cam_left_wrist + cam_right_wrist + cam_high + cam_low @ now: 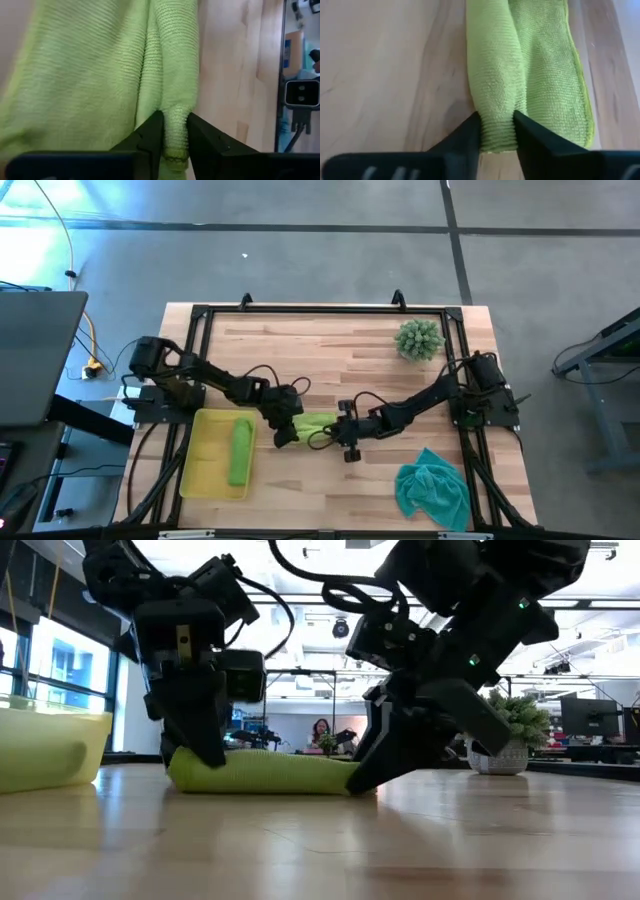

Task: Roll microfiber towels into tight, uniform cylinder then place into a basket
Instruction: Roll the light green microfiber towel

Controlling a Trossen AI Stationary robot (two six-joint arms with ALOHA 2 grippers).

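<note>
Left gripper (283,423) and right gripper (337,426) meet from either side at a lime towel (315,423) mid-tabletop (330,350); the basket (200,470) holds a rolled green towel (240,452). Low view: the lime towel lies in a long bundle. Wrist views: each gripper is clamped on a towel fold.

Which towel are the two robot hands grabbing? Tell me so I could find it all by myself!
Look at the middle of the wooden table, between the yellow basket and the crumpled teal towel. There lies a lime green towel, rolled long, with the left gripper pinching one end and the right gripper pinching the other. The other green towel already lies in the basket, untouched.
</note>
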